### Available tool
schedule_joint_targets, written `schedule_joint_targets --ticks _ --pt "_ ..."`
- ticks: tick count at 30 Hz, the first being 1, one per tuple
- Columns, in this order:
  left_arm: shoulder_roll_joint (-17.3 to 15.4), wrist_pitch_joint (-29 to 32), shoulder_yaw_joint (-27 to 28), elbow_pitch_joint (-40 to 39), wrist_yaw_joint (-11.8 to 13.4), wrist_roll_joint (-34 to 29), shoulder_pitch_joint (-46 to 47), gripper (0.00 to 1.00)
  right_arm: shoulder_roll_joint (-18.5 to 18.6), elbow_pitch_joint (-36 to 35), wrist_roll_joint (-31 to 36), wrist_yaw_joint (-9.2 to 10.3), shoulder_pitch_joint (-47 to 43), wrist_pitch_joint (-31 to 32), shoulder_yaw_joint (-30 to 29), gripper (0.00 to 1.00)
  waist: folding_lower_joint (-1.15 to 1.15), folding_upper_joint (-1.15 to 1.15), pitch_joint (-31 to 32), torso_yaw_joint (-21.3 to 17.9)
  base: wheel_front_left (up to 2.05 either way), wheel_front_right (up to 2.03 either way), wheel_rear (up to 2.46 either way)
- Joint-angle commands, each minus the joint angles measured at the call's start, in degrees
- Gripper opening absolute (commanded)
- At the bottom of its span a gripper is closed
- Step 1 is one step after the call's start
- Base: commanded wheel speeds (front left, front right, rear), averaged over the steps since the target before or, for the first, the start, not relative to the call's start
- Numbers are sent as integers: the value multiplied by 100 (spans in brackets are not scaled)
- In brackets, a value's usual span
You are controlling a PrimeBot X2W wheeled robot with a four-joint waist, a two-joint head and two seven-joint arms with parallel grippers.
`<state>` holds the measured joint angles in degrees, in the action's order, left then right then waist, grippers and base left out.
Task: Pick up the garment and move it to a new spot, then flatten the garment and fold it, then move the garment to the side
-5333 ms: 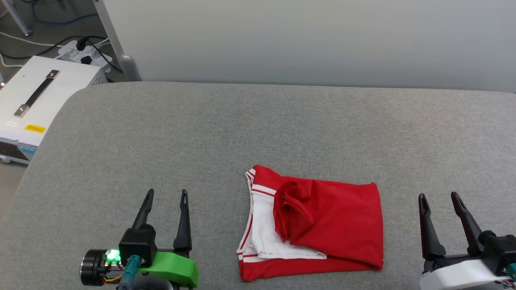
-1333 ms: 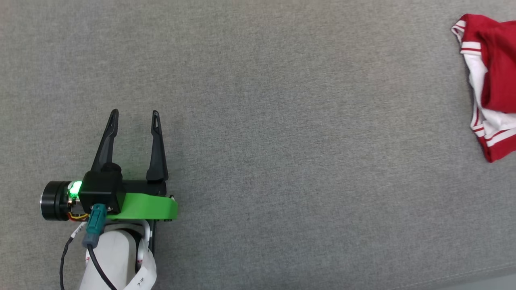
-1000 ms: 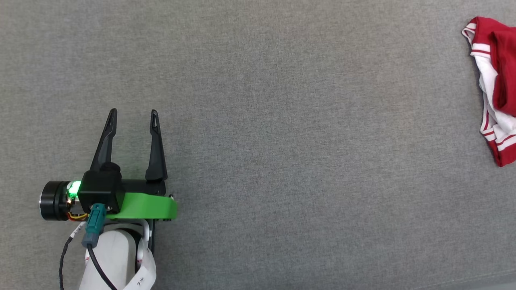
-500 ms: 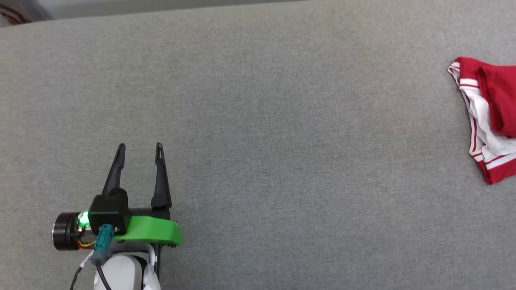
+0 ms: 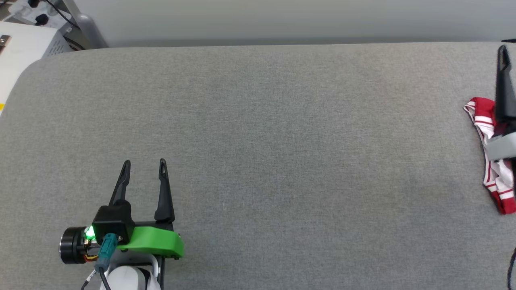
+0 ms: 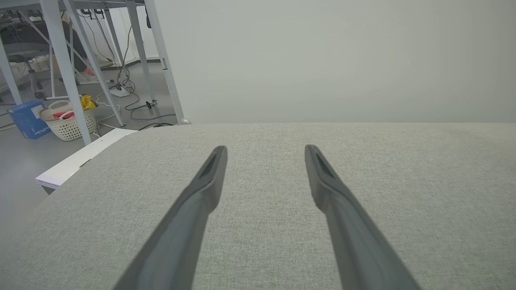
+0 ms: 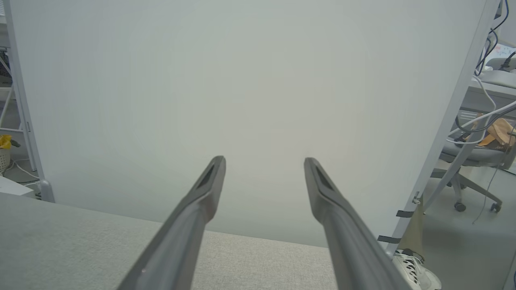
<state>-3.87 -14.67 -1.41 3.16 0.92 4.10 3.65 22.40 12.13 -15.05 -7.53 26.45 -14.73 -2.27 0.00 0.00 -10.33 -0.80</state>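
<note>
Nearest, at the lower left of the head view, the left gripper (image 5: 144,162) is held over the grey cloth table (image 5: 282,121). Its two dark fingers are spread apart and nothing is held between them. Bare grey cloth is seen all across the middle. Well away to the right, at the very edge of the head view, the garment (image 5: 481,108) is laid on the table in a red and white bunch with striped trim. Part of it is hidden by the right gripper (image 7: 263,159). In the right wrist view that gripper's fingers are spread wide and nothing is held in them. Behind the table a plain white panel (image 7: 242,80) is stood up, and a white box (image 5: 20,52) is seen past the far left corner.
</note>
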Motion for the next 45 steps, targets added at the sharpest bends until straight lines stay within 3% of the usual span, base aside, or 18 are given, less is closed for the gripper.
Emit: schedule_joint_targets --ticks 1,7,16,27,40,41,45 --pt "21 -33 5 23 -36 35 -47 100 -206 -247 104 4 -276 -26 -38 100 0 0 192 176 0 0 0" --pt "44 -33 12 113 -64 53 -107 100 -875 -751 337 4 -1079 -26 221 100 0 0 354 244 0 0 0" --pt "71 -33 -36 232 -115 103 -209 100 -1396 -632 561 4 -1968 -27 340 100 0 0 594 297 0 0 0" --pt "90 -33 -122 305 -202 188 -464 100 -1723 -870 712 4 -2925 -27 149 100 0 0 825 287 0 0 0" --pt "96 -33 -148 357 -192 179 -489 100 -1799 -910 750 4 -3057 -27 98 100 0 0 828 269 0 0 0" --pt "65 6 -156 353 -175 155 -427 0 -1792 -886 682 0 -2992 3 110 0 0 0 828 268 0 0 0" --pt "65 27 -156 346 -174 149 -426 0 -1794 -888 690 0 -2989 20 112 0 0 0 831 265 0 0 0"
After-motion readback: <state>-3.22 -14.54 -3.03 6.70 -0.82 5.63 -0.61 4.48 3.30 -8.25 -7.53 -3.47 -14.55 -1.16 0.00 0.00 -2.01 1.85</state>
